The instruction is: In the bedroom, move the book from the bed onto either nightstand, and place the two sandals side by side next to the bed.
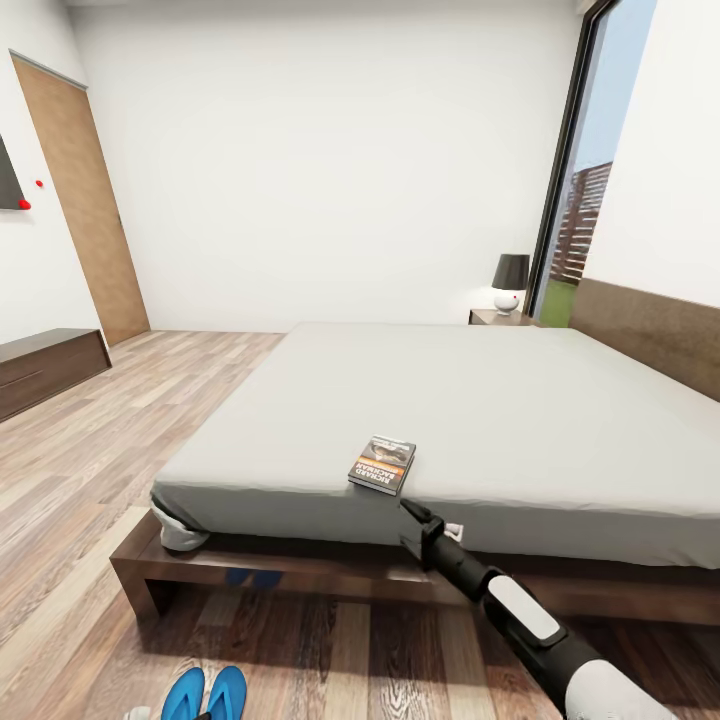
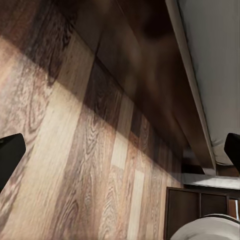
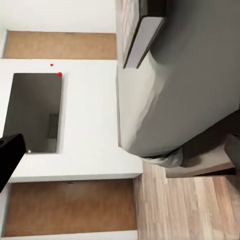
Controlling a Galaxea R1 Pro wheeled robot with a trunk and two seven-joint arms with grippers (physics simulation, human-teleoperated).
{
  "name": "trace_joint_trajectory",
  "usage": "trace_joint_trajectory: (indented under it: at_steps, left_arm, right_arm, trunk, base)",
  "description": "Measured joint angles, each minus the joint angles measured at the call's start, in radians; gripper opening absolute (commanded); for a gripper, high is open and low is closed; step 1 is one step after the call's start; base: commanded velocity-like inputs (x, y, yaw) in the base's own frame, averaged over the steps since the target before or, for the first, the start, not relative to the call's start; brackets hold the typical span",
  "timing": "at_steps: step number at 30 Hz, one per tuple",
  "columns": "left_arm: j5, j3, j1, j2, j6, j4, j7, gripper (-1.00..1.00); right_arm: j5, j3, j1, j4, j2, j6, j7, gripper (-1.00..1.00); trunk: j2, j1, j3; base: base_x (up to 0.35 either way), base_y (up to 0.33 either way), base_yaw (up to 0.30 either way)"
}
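Reaching for the book (image 1: 383, 464) from the long side of the bed (image 1: 480, 400). Head view: right arm stretched out, right gripper (image 1: 408, 508) just short of the mattress's near edge, directly below the book. Book lies flat right at that near edge, so it's an easy target from the floor. Jaw gap isn't readable from here. Both sandals (image 1: 207, 695) sit on the floor in front of the bed, side by side and touching or nearly so, toes toward the frame; that half of the task looks settled. Nightstand (image 1: 500, 317) with its lamp (image 1: 510, 281) stands at the far corner by the headboard, well away from the book, so a carry will be needed.

Left wrist view: floor planks and the dark bed frame's underside. Left gripper fingertips (image 2: 10, 155) sit at opposite picture edges, spread wide, holding nothing. Arm looks parked.

Right wrist view: book (image 3: 142, 42) edge-on on the mattress edge, ahead of the gripper. One fingertip (image 3: 10, 157) at the picture's edge, the other side unclear; looks spread wide, nothing between, ready to close on the book's overhanging edge.
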Motion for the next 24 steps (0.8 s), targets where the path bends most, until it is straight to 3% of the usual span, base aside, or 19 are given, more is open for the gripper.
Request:
trace_joint_trajectory:
  at_steps: [16,24]
  left_arm:
    - [0.002,-0.001,0.0,-0.003,-0.003,0.0,-0.001,1.0]
    - [0.002,-0.001,0.0,-0.005,-0.006,0.0,0.0,1.0]
  right_arm:
    - [-0.079,-0.005,-0.028,0.0,0.018,-0.005,-0.027,1.0]
    - [-0.106,-0.035,-0.029,0.0,0.023,-0.008,-0.091,1.0]
  trunk:
    - [0.0,0.0,0.0]
    - [0.0,0.0,0.0]
  base:
    - [0.0,0.0,0.0]
    - [0.0,0.0,0.0]
